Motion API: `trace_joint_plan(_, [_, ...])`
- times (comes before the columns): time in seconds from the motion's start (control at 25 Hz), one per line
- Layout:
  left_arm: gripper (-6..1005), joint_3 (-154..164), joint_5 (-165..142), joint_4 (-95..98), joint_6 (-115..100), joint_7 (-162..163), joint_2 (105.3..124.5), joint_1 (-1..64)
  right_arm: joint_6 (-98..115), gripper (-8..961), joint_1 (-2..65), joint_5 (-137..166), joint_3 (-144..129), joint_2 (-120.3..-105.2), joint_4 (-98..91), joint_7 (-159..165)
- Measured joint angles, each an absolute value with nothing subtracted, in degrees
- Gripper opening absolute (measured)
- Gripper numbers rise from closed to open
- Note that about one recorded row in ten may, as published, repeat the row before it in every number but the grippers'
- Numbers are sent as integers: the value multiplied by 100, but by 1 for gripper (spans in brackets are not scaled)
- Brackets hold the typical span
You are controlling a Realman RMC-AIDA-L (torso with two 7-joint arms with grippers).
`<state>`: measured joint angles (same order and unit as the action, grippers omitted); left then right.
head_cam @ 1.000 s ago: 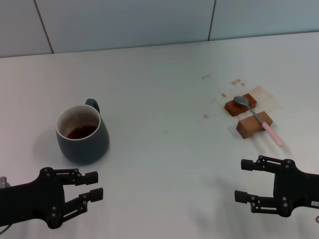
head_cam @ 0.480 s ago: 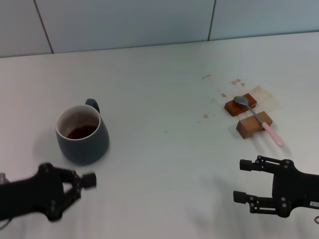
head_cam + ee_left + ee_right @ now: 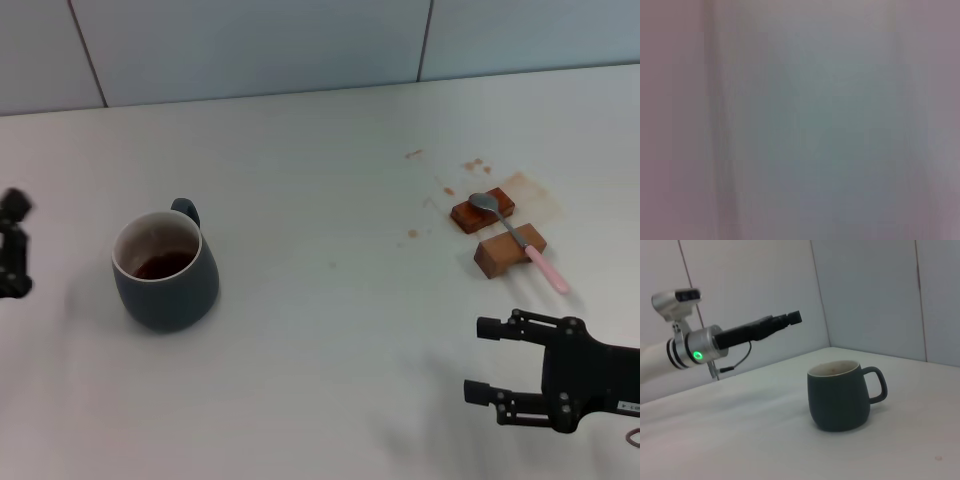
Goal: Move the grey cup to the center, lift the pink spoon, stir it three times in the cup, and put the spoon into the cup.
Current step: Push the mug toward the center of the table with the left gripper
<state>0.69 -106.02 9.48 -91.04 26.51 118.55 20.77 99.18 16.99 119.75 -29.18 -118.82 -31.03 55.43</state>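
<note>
Head view shows right gripper [image 3: 481,360] spread wide, holding nothing; left gripper [image 3: 12,245] left of the grey cup [image 3: 165,270], jaws unreadable.

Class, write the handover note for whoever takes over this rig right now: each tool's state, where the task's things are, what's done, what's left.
Left tool: raised in the air on the far left, beside the grey cup, holding nothing.
Right tool: open, empty, hovering low at the near right.
Grey cup stands upright left of center, brown liquid inside.
Pink spoon lies across two wooden blocks at the right.
Done: nothing.
Left: move cup to center, lift spoon, stir three times, put the spoon into the cup.
</note>
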Motion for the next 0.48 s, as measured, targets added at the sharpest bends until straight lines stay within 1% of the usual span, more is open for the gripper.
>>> trace_joint_plan(0.2, [-2,-1049,-10370,-395,-8108,-173,11889,1894,9912,778,1780,11973,-2918,-11882,-3097,5541])
trace_joint_plan(0.48, [-2,-1193,-10365,-1356,-7449,-2375,11915,1838,9907,778,1864,11973,-2918,-11882,-3086,5538])
